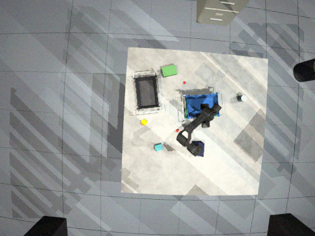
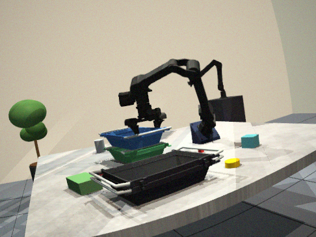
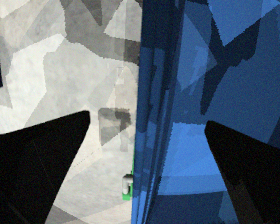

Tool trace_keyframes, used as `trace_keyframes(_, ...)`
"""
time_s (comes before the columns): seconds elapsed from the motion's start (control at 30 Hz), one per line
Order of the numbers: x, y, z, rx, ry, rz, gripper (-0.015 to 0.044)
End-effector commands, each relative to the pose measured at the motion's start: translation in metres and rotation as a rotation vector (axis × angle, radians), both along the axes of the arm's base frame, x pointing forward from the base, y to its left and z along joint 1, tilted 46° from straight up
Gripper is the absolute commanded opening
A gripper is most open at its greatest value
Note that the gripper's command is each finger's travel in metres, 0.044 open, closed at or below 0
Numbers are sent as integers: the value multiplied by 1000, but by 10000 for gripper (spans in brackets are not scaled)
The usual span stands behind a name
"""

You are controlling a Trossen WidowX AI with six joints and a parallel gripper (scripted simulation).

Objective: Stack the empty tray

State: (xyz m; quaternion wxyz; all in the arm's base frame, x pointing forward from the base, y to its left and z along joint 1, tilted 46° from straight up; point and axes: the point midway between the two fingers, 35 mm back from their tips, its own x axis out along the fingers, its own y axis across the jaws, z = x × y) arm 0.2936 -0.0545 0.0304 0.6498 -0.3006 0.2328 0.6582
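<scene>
The blue tray rests above the green tray, looks close to level and does not appear sunk inside it. A white bar of the blue tray stands along its near end in the exterior view. The green tray's load and the bars between the trays are hidden. My gripper is open and empty, pointing down at the blue tray. In the wrist view one finger is on each side of its long wall, with a gap to both.
A black tray with swung-out bars stands apart. Also on the table are a green block, a grey cylinder, a yellow disc, a cyan block and small red pieces.
</scene>
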Motion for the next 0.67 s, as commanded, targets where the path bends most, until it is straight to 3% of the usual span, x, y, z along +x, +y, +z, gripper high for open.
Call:
trace_keyframes(0.0,2,-7,6,-5,0,-11,440)
trace_keyframes(0.5,-4,-75,73,-29,27,-125,440)
trace_keyframes(0.63,-6,-74,71,-24,31,-134,440)
